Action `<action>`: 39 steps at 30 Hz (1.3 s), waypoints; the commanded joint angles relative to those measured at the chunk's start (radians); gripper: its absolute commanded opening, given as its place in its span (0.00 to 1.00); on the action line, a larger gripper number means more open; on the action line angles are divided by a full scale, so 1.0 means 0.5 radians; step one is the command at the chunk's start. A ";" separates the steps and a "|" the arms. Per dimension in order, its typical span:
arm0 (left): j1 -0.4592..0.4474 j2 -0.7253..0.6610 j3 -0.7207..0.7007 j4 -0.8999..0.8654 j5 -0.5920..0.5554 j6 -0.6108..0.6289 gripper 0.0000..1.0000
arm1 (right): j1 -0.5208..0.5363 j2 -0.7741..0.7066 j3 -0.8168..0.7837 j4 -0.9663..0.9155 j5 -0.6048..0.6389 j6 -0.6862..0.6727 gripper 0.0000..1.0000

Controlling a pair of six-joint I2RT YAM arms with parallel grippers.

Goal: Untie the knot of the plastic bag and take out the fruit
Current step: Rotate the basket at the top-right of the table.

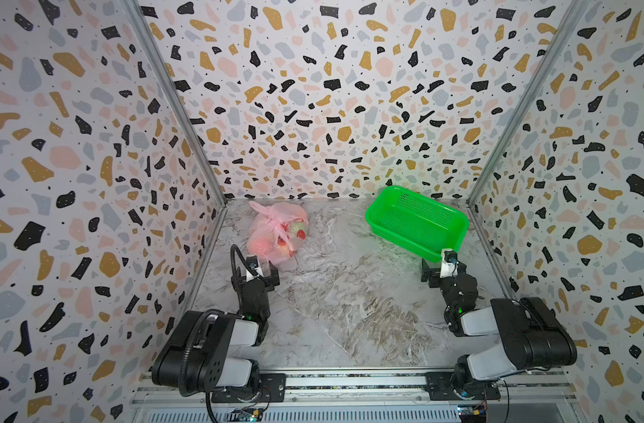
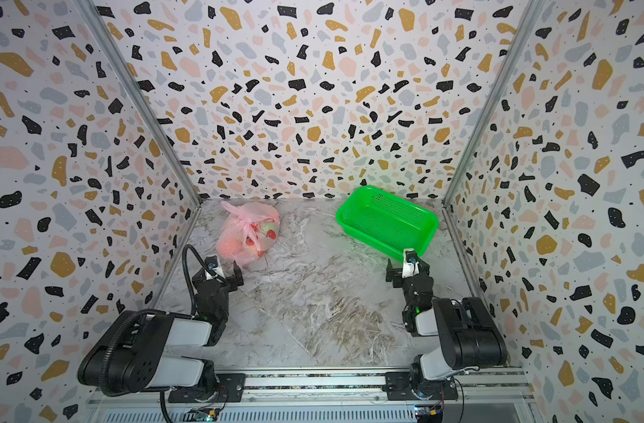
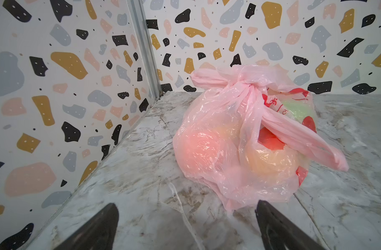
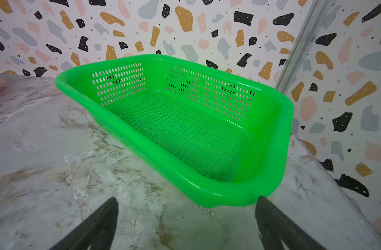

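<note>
Plastic bag [image 1: 276,232] sits tied at the far left of the surface [image 1: 350,300], fruit [image 3: 269,161] inside: you're at the opening step.
Both claws gape empty; the left claw [image 3: 185,227] waits just short of the bag, the right claw [image 4: 186,225] by the green basket [image 4: 269,151]. Next, pinch the knot [image 3: 248,83] and tease a loop free.

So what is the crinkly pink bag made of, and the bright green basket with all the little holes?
The crinkly pink bag looks like thin, shiny plastic film: it wrinkles, glints, and round fruit shapes show through it. The bright green basket with little holes looks like stiff, glossy moulded plastic: smooth rounded rim, neat rows of slots, and it holds its shape. Both are probably plastic, one soft and one hard.
</note>
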 commanded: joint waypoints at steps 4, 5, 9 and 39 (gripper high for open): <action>0.012 0.000 0.054 0.083 -0.008 -0.013 1.00 | -0.005 0.006 0.045 -0.005 0.010 0.021 0.99; 0.012 -0.001 0.055 0.085 -0.008 -0.013 1.00 | -0.004 0.003 0.044 -0.005 0.010 0.021 0.99; 0.012 -0.002 0.055 0.082 -0.006 -0.013 0.99 | -0.004 0.004 0.043 -0.002 0.010 0.020 0.99; 0.006 -0.325 0.363 -0.727 -0.016 0.015 1.00 | -0.002 -0.327 0.269 -0.710 -0.033 0.072 0.99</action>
